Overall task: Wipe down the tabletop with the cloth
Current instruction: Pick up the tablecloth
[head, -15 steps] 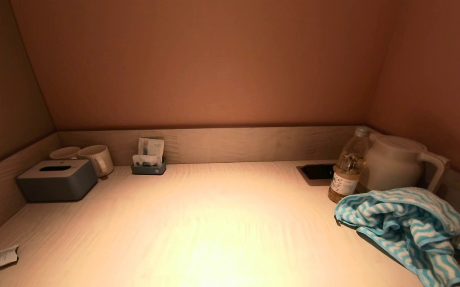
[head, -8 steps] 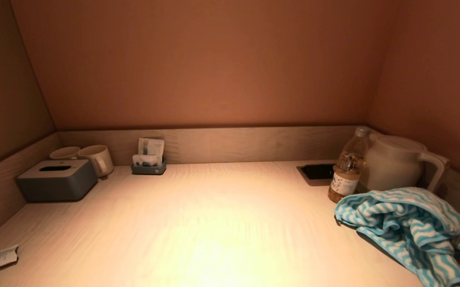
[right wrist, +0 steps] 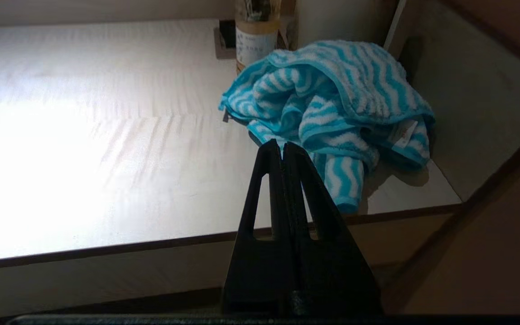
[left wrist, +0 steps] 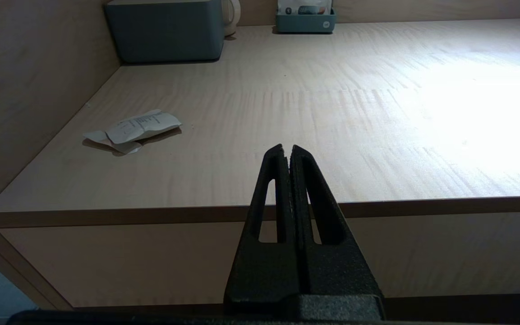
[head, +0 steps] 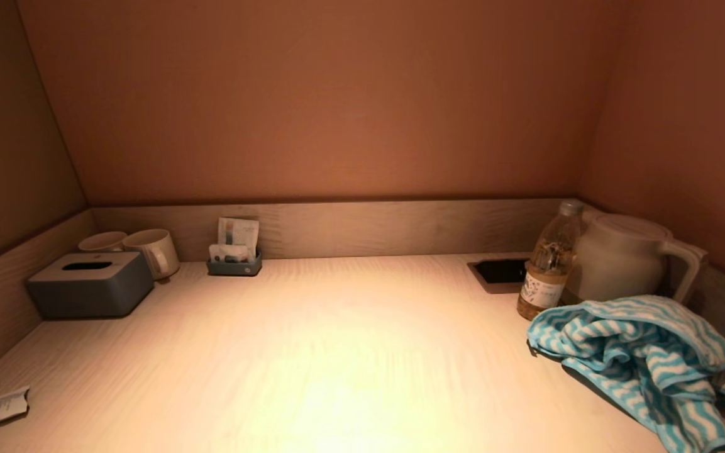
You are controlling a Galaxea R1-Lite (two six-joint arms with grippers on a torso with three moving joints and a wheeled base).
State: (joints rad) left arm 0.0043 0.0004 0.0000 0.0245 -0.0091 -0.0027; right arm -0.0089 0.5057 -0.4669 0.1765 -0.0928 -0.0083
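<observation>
Striped cloth [right wrist: 332, 108] looks soft and light; my closed, empty right pincer [right wrist: 283, 149] should pinch its top fold

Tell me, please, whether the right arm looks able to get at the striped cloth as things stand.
Probably yes. The right gripper, shut, sits off the table's front edge facing the cloth, with nothing between them. The bottle and kettle stand behind the cloth, out of the approach.
</observation>
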